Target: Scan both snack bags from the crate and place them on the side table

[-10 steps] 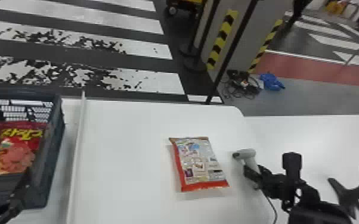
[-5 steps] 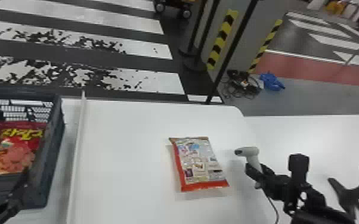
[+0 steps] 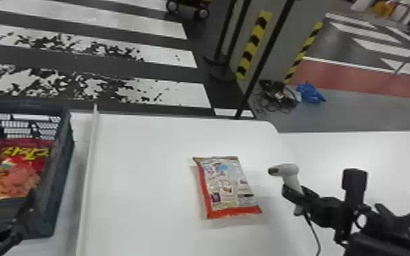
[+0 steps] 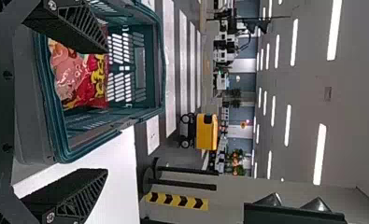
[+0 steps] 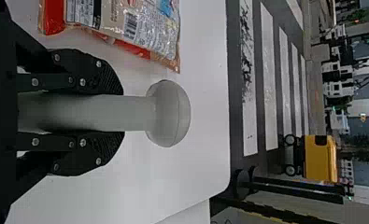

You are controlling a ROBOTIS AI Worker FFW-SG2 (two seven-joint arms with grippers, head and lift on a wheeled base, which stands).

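Observation:
My right gripper (image 3: 298, 197) is at the right of the white table in the head view, closed around the handle of a scanner (image 3: 288, 171) whose head points left. In the right wrist view the same gripper (image 5: 119, 113) clamps the grey scanner (image 5: 170, 113). One snack bag (image 3: 226, 187) lies on the table left of the scanner, its printed back and barcode (image 5: 130, 26) up. The other snack bag (image 3: 20, 170), red, rests in the crate (image 3: 65, 149). My left gripper (image 3: 27, 212) is over the crate's near side; in its wrist view the left gripper (image 4: 106, 112) stands open, holding nothing.
A raised white strip (image 3: 89, 170) runs between crate and table surface. The side table (image 3: 350, 149) adjoins at the right. A cable (image 3: 313, 231) trails from the scanner toward the near edge, and black posts (image 3: 269, 51) stand behind the table.
The right gripper has shifted slightly right with the scanner, which has turned a little. The bag on the table and the crate are unmoved; the left gripper stays over the crate with hardly any shift.

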